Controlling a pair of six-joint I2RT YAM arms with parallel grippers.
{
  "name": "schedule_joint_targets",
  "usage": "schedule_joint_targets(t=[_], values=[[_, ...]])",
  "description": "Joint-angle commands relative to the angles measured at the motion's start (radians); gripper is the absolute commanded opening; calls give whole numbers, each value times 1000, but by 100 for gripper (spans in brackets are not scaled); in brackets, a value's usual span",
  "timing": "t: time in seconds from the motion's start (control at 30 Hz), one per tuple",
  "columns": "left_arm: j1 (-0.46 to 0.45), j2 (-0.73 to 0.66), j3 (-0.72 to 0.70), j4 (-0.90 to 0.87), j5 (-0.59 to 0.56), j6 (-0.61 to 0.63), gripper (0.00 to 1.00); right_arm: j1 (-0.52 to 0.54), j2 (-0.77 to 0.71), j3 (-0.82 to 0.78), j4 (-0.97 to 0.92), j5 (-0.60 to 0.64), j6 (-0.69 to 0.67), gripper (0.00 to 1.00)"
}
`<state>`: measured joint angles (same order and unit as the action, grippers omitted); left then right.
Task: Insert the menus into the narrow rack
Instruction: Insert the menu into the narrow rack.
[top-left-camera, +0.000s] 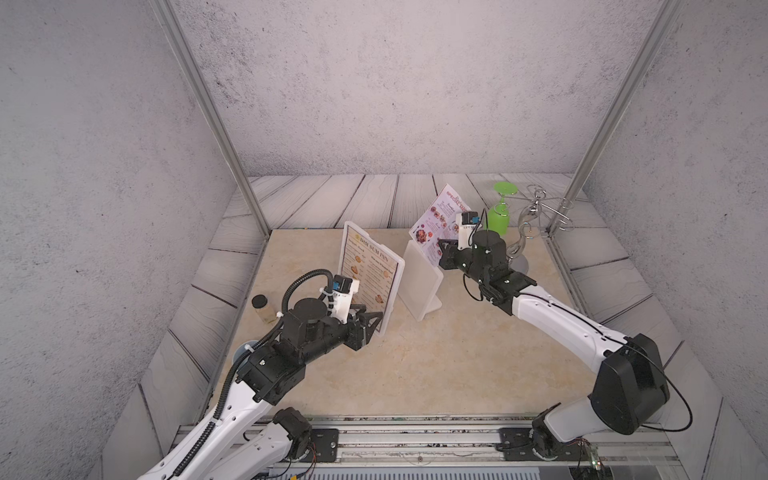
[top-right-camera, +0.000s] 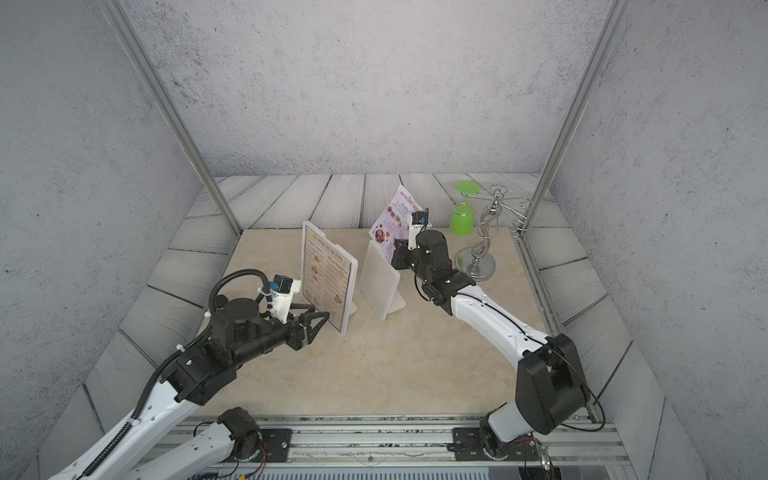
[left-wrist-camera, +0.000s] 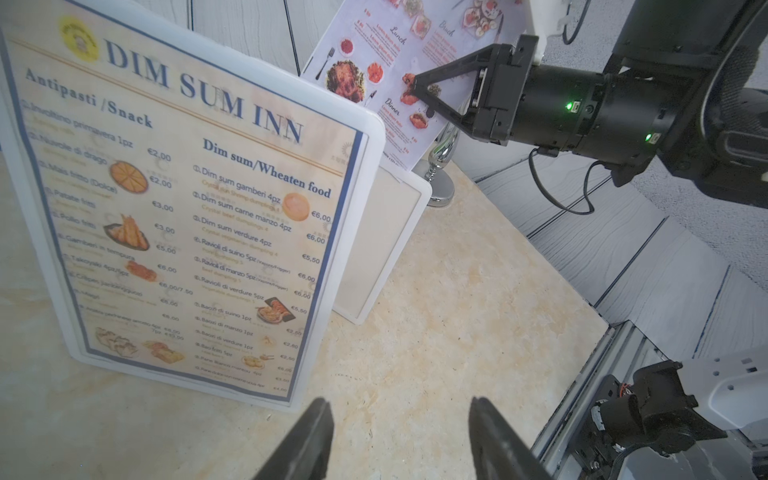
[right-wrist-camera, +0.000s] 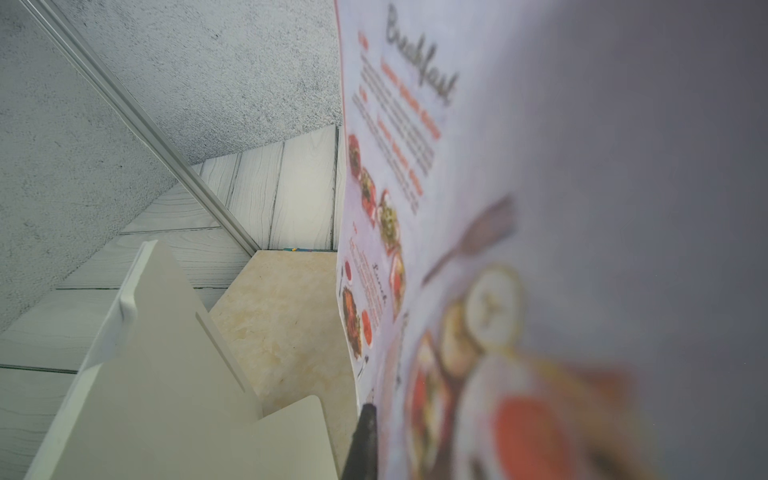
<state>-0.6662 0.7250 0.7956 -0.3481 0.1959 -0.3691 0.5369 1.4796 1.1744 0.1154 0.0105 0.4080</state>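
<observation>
Surface (top-left-camera: 415, 365) carries two white racks side by side. Full rack (left-wrist-camera: 374, 141) holds dim sum menu (top-left-camera: 368, 276) upright. Left hand (top-left-camera: 372, 318) is raised at that rack's near corner, fingers apart, gripping nothing. Right hand (top-left-camera: 441, 245) is clamped tight on special menu (top-left-camera: 436, 216), holding it tilted over empty rack (top-left-camera: 419, 282). The sheet's lower edge meets the rack top; in the slot or not, can't tell. Inverted green glass (top-left-camera: 498, 218) is at the back, beside chrome stand (top-right-camera: 476, 264).
</observation>
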Motion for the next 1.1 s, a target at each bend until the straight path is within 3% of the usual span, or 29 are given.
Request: schedule_joint_targets(t=[0.0,1.07], values=[[-10,-10,-13,22,8,-19,56,6,-45,-18,-30,6,-15,0],[-24,7,-9,29,5,-10,56,17,-44,-24,-111,-28,-47,0]])
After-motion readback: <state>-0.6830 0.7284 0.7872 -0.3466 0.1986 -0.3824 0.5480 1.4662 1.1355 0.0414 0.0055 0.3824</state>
